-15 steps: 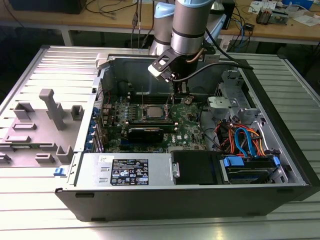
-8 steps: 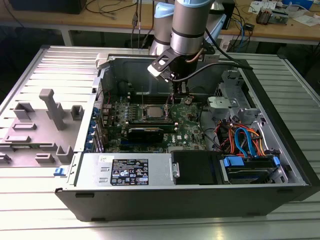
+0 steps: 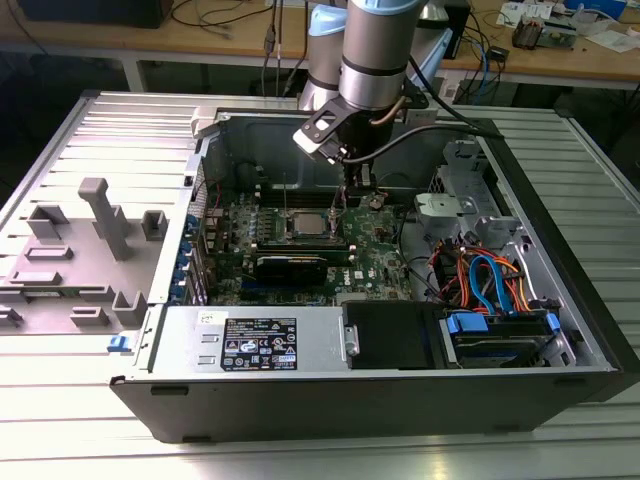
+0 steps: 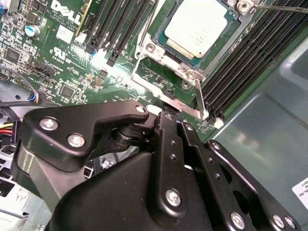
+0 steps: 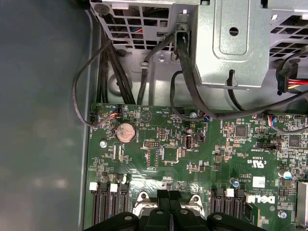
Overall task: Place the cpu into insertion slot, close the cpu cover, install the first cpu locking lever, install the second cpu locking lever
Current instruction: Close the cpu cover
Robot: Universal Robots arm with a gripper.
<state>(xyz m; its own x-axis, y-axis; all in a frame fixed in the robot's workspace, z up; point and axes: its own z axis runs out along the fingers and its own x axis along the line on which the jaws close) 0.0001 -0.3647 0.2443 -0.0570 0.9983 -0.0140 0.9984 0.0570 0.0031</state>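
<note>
One robot arm reaches down into an open computer case lying on a ribbed metal table. Its gripper hangs low over the green motherboard, just beside the insertion slot on the exterior view's right.

The cpu lies flat in the insertion slot, its silver-grey top showing through the window of the cpu cover. The cover appears to lie down around the chip's edges.

In both wrist views the black jaws of the gripper stand together, tips side by side, at the socket's silver rim. Whether anything thin is nipped between them cannot be told. A thin metal locking lever runs along the socket's edge nearest those tips, and its end reaches the corner just beside them. A second thin lever stands up from the far corner. Whether the first is latched cannot be told.

Long black memory slots flank the socket on both sides. In the first wrist view the closed gripper points toward a round coin battery and a bundle of black cables farther along the board.

On the exterior view's left, a grey moulded fixture sits on the table beside the case.
</note>
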